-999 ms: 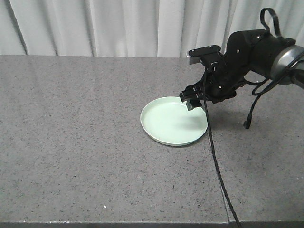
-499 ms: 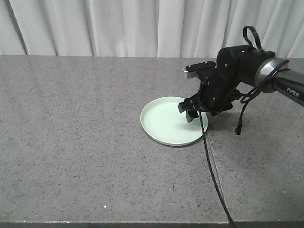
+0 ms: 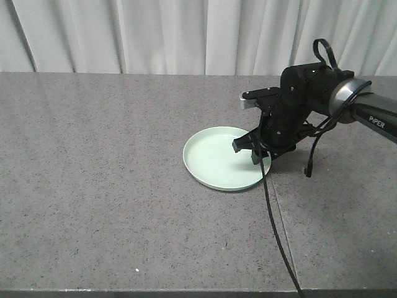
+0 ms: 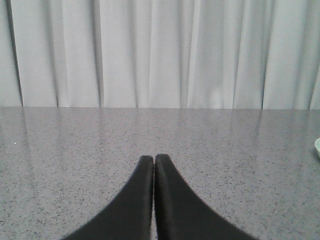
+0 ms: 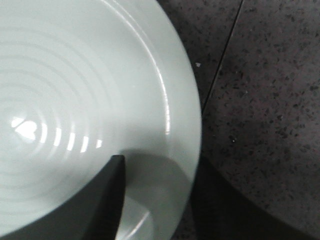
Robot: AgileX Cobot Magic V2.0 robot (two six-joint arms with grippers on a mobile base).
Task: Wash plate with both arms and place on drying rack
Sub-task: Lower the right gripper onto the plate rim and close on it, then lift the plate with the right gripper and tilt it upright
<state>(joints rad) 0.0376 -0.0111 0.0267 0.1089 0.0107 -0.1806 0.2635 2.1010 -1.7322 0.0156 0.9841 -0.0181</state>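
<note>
The pale mint-green plate [image 3: 218,160] lies flat on the grey speckled counter, right of centre. My right gripper [image 3: 254,154] hangs low over the plate's right rim and is open. In the right wrist view one black finger [image 5: 97,202] rests inside the plate [image 5: 75,90], and the other sits as a dark shape outside the rim, so the rim runs between them. My left gripper [image 4: 153,159] is shut with nothing in it, low over bare counter; a sliver of the plate [image 4: 318,147] shows at the right edge there. The drying rack is out of view.
A black cable [image 3: 279,230] trails from the right arm across the counter toward its front edge, along a seam [image 3: 282,236] between two slabs. White curtains [image 3: 186,34] close off the back of the counter.
The right arm has moved down: its gripper went from higher over the plate's right rim to lower over the same rim. The plate has stayed in place.
</note>
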